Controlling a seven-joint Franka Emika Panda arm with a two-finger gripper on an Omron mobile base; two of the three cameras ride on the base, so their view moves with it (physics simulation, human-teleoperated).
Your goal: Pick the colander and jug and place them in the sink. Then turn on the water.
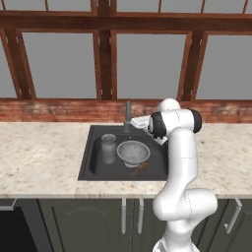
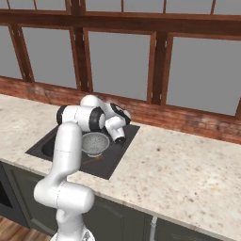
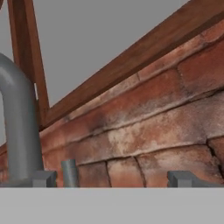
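Observation:
The colander (image 1: 133, 151) sits inside the dark sink (image 1: 93, 147), right of the upright grey jug (image 1: 108, 147). From the right base view the colander (image 2: 95, 142) lies in the sink (image 2: 120, 153), partly behind my arm. My hand hovers at the sink's back edge, just right of the faucet (image 1: 128, 115). In the hand view my gripper (image 3: 113, 179) is open with nothing between its fingertips (image 3: 43, 178). It faces the brick wall, with the faucet pipe (image 3: 17, 127) at the left and a small grey lever (image 3: 69, 173) beside it. Water is out of view.
A thin brown stick (image 1: 140, 168) lies on the sink floor near the colander. Speckled counter (image 1: 39, 157) stretches to both sides of the sink. A low brick ledge (image 1: 59, 110) and wood-framed windows close off the back.

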